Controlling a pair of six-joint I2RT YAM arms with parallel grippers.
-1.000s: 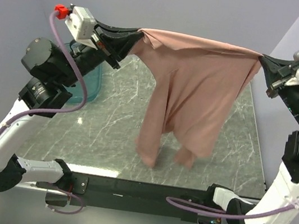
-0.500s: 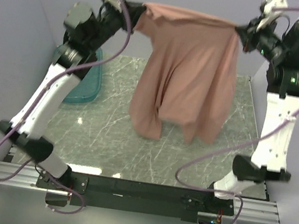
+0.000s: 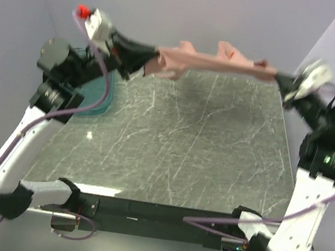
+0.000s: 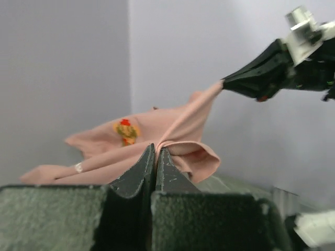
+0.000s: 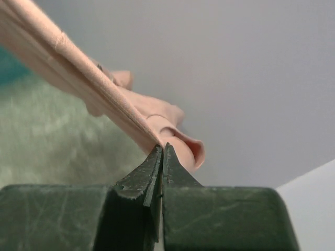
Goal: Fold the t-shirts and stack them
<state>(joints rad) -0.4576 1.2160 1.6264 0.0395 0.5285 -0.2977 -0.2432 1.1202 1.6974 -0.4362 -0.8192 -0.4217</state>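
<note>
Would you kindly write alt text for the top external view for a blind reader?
The left gripper and right gripper each clamp one end of a dusty-pink t-shirt, stretching it in mid-air above a dark marbled table. A teal tub sits at the left.

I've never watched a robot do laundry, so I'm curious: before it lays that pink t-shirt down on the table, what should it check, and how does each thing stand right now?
1. Left jaws gripping the t-shirt: ok, shut on a pinch of cloth.
2. Right jaws gripping it: ok, shut on the opposite end.
3. Shirt off the table: ok, stretched in the air between the arms.
4. Shirt spread flat: not ok, bunched and rolled.
5. Teal tub out from under it: ok, at the table's left edge.
6. Print facing the right way for folding: cannot tell.
</note>
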